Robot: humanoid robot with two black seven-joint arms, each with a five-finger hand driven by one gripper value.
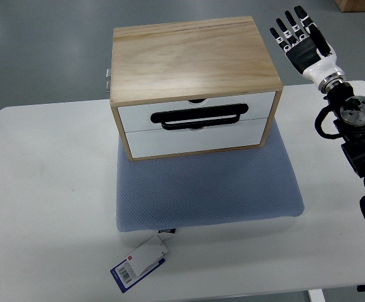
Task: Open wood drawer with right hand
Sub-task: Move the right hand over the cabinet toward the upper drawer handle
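Note:
A light wood drawer box [192, 60] with two white drawer fronts stands on a blue-grey cushion [207, 185]. A black handle [198, 117] sits across the upper drawer front [138, 116]; both drawers look shut. My right hand [299, 38] is raised to the right of the box, at its top level, fingers spread and holding nothing. It is apart from the box and the handle. Its black forearm [359, 126] comes in from the right edge. The left arm does not show.
The cushion lies on a white table [44, 189]. A blue and white label tag [141, 264] hangs from the cushion's front edge. A small metal part [108, 78] sticks out at the box's back left. Grey floor lies beyond the table.

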